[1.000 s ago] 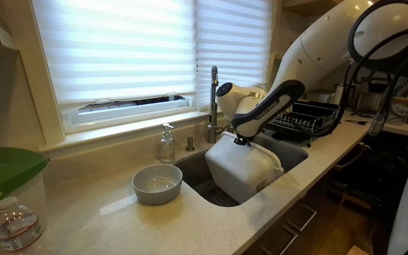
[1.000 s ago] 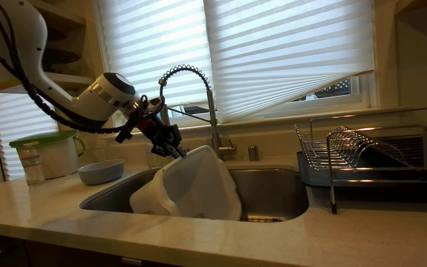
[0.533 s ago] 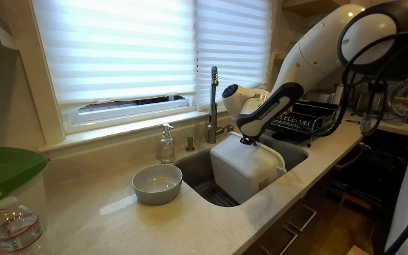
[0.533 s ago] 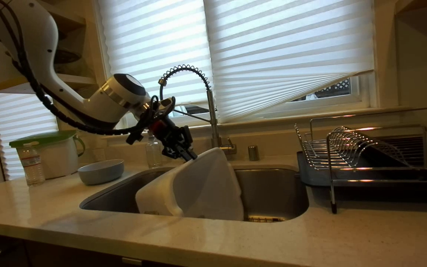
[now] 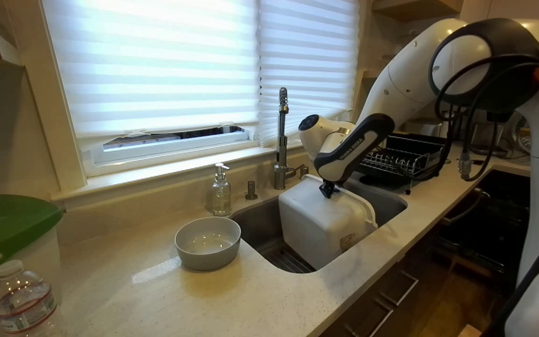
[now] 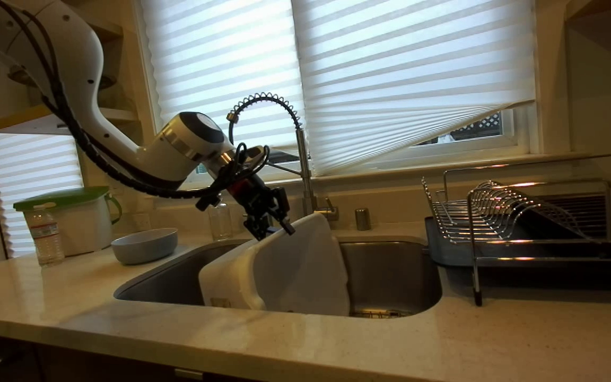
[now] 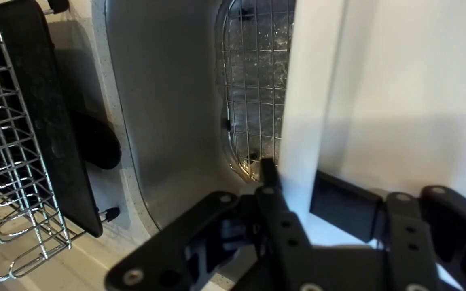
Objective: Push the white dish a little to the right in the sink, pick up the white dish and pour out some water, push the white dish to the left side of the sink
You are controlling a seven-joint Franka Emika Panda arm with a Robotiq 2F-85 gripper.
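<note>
The white dish (image 5: 314,217) leans on its side within the sink (image 6: 390,268), its mouth turned toward the dish rack end. My gripper (image 6: 276,232) is at the dish's raised upper edge, its fingers close together, one on either side of the wall. In the wrist view the pale rim (image 7: 306,101) runs up between the fingers of the gripper (image 7: 293,178). The left finger lies close along the rim; whether it touches cannot be made out. The right finger (image 7: 346,206) is on the dish's outer side. Part of the dish is hidden below the counter edge.
A chrome faucet (image 6: 305,170) rises behind the dish, close to the arm. The wire dish rack (image 6: 528,228) borders the sink. A grey round bowl (image 5: 207,245), a soap bottle (image 5: 222,194), a water bottle (image 6: 45,236) and a green-lidded container (image 6: 67,217) stand on the counter.
The arm and the tilted dish have shifted toward the dish rack. The fingers, close together on the dish's edge half a second ago, have stayed so.
</note>
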